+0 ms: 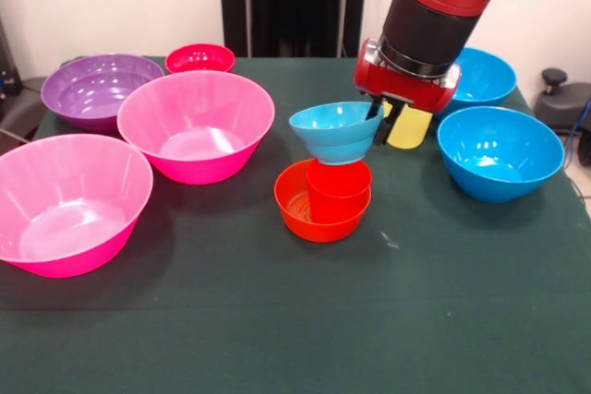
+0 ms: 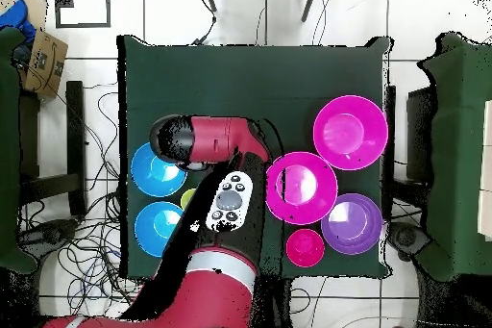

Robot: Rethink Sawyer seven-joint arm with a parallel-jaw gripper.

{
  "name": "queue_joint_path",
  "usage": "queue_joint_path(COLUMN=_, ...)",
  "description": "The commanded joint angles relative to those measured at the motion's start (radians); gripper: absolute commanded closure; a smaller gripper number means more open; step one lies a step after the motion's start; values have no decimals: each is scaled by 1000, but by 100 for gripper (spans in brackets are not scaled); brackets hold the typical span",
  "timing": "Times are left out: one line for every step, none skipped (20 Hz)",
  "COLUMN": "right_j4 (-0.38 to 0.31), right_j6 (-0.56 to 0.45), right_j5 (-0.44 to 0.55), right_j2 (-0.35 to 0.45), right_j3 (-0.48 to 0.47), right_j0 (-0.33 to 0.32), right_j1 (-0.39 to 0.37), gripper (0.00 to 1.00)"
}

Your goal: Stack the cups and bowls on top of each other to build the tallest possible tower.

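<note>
A small orange bowl (image 1: 300,205) sits mid-table with a red cup (image 1: 339,188) standing in it. A small light-blue bowl (image 1: 332,131) is held upright in the air above the red cup, a little tilted. My gripper (image 1: 381,124) comes down from the upper right and is shut on that bowl's right rim. A yellow cup (image 1: 411,128) stands just behind the gripper and also shows in the overhead view (image 2: 188,197). In the overhead view my arm (image 2: 226,199) hides the stack and the gripper.
Two large blue bowls (image 1: 500,152) (image 1: 484,77) sit right of the stack. Two large pink bowls (image 1: 69,202) (image 1: 196,125), a purple bowl (image 1: 100,89) and a small red bowl (image 1: 199,57) sit on the left.
</note>
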Motion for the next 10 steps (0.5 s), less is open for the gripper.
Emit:
queue_joint_path(right_j4=56, right_j6=-150, right_j5=-36, right_j2=282, right_j3=176, right_j0=-219, right_j1=-87, gripper=100)
queue_joint_path(right_j4=52, right_j6=-153, right_j5=-46, right_j2=294, right_j3=173, right_j0=-228, right_j1=-74, gripper=100)
queue_joint_path(right_j4=43, right_j6=-150, right_j5=-47, right_j2=302, right_j3=170, right_j0=-234, right_j1=-69, gripper=100)
queue_joint_path(right_j4=32, right_j6=-143, right_j5=-45, right_j2=310, right_j3=158, right_j0=-236, right_j1=-60, gripper=100)
queue_joint_path(right_j4=25, right_j6=-131, right_j5=-39, right_j2=311, right_j3=151, right_j0=-236, right_j1=-55, gripper=100)
queue_joint_path(right_j4=8, right_j6=-112, right_j5=-23, right_j2=305, right_j3=119, right_j0=-232, right_j1=-42, gripper=100)
queue_joint_path(right_j4=-4, right_j6=-103, right_j5=-17, right_j2=308, right_j3=107, right_j0=-233, right_j1=-36, gripper=100)
queue_joint_path(right_j4=-22, right_j6=-80, right_j5=6, right_j2=291, right_j3=77, right_j0=-220, right_j1=-26, gripper=100)
queue_joint_path(right_j4=-29, right_j6=-67, right_j5=23, right_j2=281, right_j3=62, right_j0=-212, right_j1=-22, gripper=100)
queue_joint_path(right_j4=-47, right_j6=-39, right_j5=68, right_j2=251, right_j3=19, right_j0=-187, right_j1=-10, gripper=100)
